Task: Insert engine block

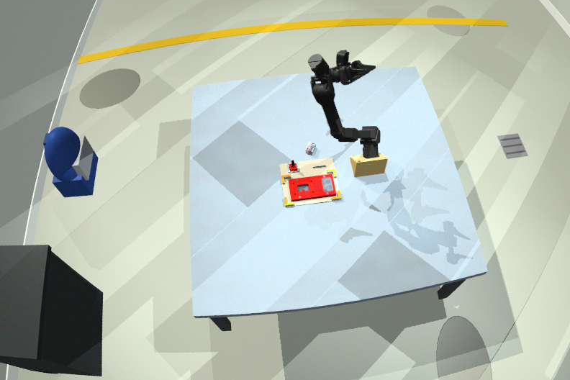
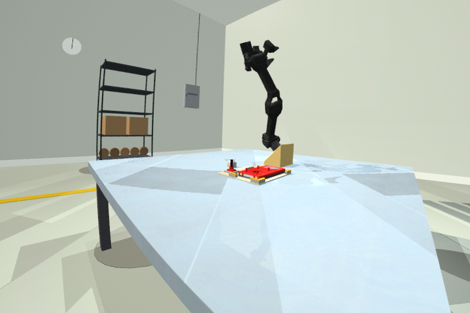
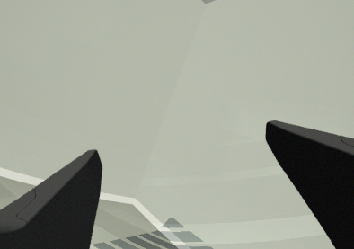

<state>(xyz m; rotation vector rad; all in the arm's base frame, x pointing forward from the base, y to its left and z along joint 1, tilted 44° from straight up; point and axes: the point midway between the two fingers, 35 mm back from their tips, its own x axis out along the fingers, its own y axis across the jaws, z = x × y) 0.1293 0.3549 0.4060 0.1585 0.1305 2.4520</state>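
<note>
Tabletop: pale blue, faintly mottled, square-edged, on dark legs, crossed by angular shadows.

Board: thin, cream, flat on the tabletop, with a dark slit along its far strip.

Corner brackets: yellow and orange over grey, angled, around the car body.

Car body: smooth red rectangular slab, lying flat, small pegs on top; long axis along the board's length. Opening toward one end, pale grey panel at the other.

Red piece: squat base, upright black post, on the board beside the car body; in the exterior view it partly screens the block.

Engine block: small, angular, whitish-grey with red detail, on the tabletop just off the board's far edge, outside the opening. Too small to tell its slot side or long axis.

Mount: tan wedge, flat-faced, near the board's end, under the arm's foot.

Arm: matt black, jointed, rising high over the tabletop.

Gripper: black tapering fingers, spread wide, nothing between them, well above and apart from the block.

Shelf unit: black metal, brown boxes and round brown items, by the grey wall.
</note>
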